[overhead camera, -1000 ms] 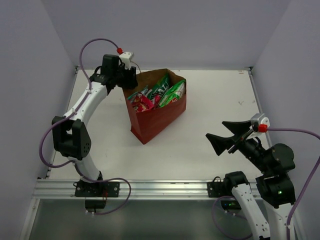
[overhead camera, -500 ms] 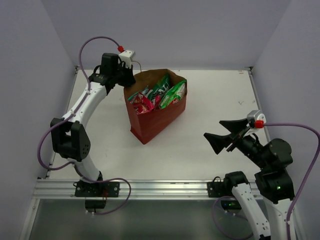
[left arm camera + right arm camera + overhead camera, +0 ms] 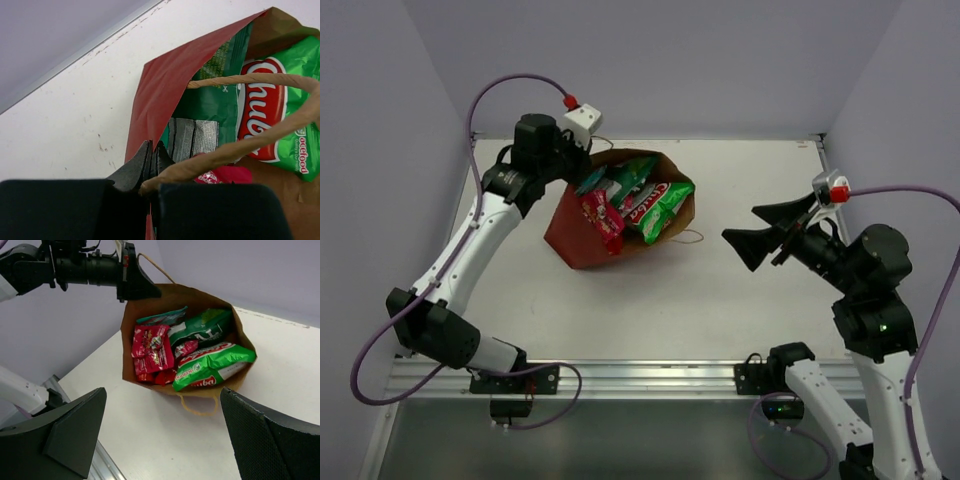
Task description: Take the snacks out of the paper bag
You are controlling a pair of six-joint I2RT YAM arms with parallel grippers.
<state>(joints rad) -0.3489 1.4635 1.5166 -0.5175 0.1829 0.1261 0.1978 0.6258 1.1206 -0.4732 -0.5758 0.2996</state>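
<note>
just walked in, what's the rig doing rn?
The left hand is shut on the rim of the paper bag, holding it tilted with its mouth toward the right hand. The snacks are inside the bag. The right hand is open, holds nothing, and is apart from the bag.

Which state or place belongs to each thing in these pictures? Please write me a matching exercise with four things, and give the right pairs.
Things:
1. paper bag
2. left jaws
3. right jaws
4. green chip bag

States or places:
A. open, in the air, apart from the bag
B. tipped sideways, mouth open
C. shut on the bag's rim
D. lying in the bag's mouth, beside the red packets

Right pairs: 1-B, 2-C, 3-A, 4-D.
</note>
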